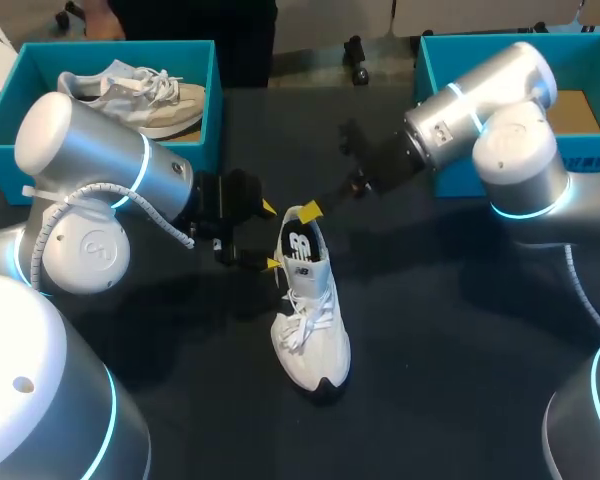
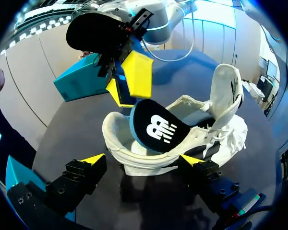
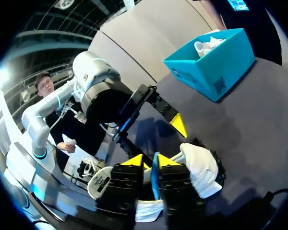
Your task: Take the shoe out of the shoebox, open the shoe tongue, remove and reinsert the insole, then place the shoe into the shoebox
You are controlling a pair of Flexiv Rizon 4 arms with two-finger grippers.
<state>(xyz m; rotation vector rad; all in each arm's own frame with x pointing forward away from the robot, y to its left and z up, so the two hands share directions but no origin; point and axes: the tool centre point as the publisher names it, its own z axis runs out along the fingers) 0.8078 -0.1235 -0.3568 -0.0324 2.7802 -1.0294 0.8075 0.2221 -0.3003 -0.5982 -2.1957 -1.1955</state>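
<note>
Done: white shoe [image 1: 310, 320] out of shoebox [image 1: 590, 62] at upper right, mid-frame on bench [image 1: 460, 350], tongue [image 2: 225, 91] raised. Underway: insole [image 2: 156, 129] half out at heel, between right claw's fingers. Left claw [image 2: 141, 159] spread wide beside shoe, gripping nothing. Remaining, likely: seat insole, box shoe.

white shoe [image 1: 312, 330]: upright on table, tongue open | black insole [image 1: 300, 246]: half-out at heel

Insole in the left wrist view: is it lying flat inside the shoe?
No, the insole stands tilted up out of the heel opening of the white shoe, its top edge between the right gripper's fingers.
</note>
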